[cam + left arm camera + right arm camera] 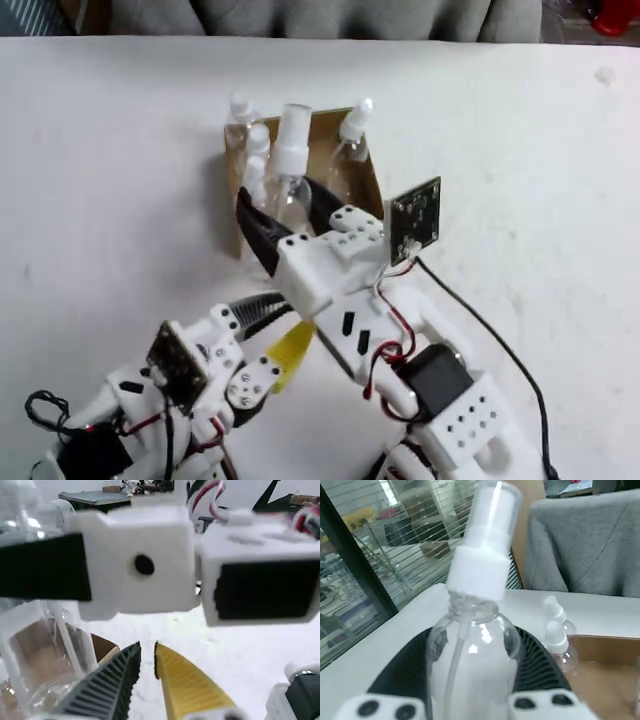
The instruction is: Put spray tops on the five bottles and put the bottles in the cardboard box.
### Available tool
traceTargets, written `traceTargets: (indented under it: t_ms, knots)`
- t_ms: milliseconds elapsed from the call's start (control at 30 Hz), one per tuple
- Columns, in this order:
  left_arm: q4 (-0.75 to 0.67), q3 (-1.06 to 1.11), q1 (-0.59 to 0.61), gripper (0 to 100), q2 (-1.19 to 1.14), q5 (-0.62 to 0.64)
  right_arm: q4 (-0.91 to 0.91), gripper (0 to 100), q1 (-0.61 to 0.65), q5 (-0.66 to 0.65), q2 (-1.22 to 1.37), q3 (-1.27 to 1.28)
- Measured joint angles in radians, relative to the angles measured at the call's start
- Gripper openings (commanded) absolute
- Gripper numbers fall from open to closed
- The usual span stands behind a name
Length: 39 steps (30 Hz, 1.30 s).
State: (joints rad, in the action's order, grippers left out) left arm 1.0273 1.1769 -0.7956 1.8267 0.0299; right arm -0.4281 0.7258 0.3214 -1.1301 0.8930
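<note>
My right gripper [285, 205] is shut on a clear bottle [293, 150] with a white spray top [482, 555], holding it upright over the near part of the cardboard box [362, 165]. In the right wrist view, black fingers [540, 665] press both sides of the bottle [470, 650]. Four other capped bottles stand in the box: three along its left side [240, 112] and one at its far right [355, 122]. My left gripper [146, 652], with one grey and one yellow finger, is slightly open, holds nothing and sits low under the right arm, near the box's front corner [102, 647].
The right arm's white body [150, 565] hangs close above my left gripper. A black cable [490, 330] runs over the table on the right. White tabletop [120, 180] lies open to the left and right of the box. A grey chair back [590, 545] stands beyond the table.
</note>
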Motion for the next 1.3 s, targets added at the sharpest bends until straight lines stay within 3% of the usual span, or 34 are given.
traceTargets:
  t_ms: [500, 833, 1000, 1133, 1300]
  knots:
    - [0.0, 0.025, -0.009, 5, 0.0, 0.0, -0.463, 1.7, 0.06, -0.098, -0.026, -0.261]
    - [-0.025, 0.023, 0.014, 5, 0.0, -0.005, -0.551, 1.7, 0.094, -0.106, -0.132, -0.269]
    - [-0.025, 0.026, 0.014, 5, 0.0, -0.005, -0.588, 1.7, 0.094, -0.195, -0.133, -0.279]
    - [-0.025, 0.103, 0.023, 5, 0.0, -0.005, -0.606, 1.7, 0.014, -0.218, -0.135, -0.279]
    - [-0.025, 0.218, 0.153, 5, -0.02, -0.006, -0.545, 1.7, -0.127, -0.27, -0.157, -0.219]
